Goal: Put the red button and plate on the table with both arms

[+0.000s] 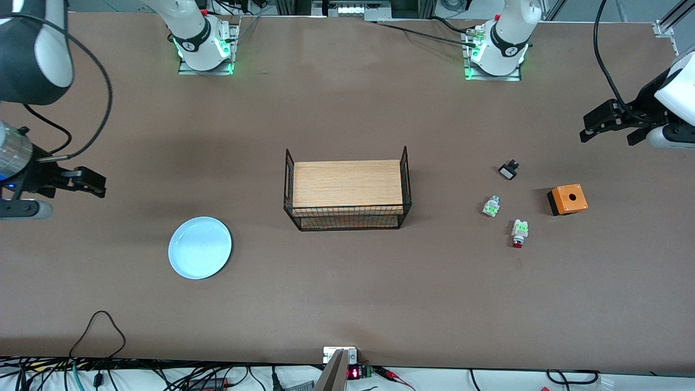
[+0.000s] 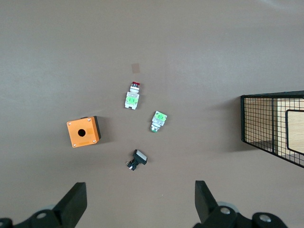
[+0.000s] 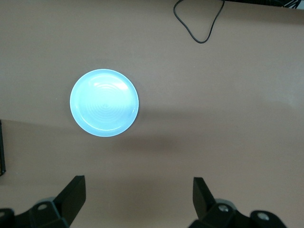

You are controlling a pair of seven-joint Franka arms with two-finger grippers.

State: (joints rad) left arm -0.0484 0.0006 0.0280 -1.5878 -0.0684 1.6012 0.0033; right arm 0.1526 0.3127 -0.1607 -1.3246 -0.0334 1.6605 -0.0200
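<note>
The red button (image 1: 519,233) lies on the brown table (image 1: 347,304) toward the left arm's end, its red cap toward the front camera. It also shows in the left wrist view (image 2: 132,97). My left gripper (image 1: 608,133) is open and empty, up over the table's end, apart from the small parts; its own view (image 2: 141,202) shows the jaws wide apart. The pale-blue plate (image 1: 200,247) lies flat on the table toward the right arm's end and shows in the right wrist view (image 3: 104,109). My right gripper (image 1: 91,183), seen in its wrist view (image 3: 138,197), is open and empty above the table.
A black wire rack with a light-wood top (image 1: 347,194) stands mid-table. Near the red button lie a green-and-white part (image 1: 491,206), a small black part (image 1: 509,170) and an orange box with a hole (image 1: 567,199). A black cable loop (image 1: 98,326) lies near the front edge.
</note>
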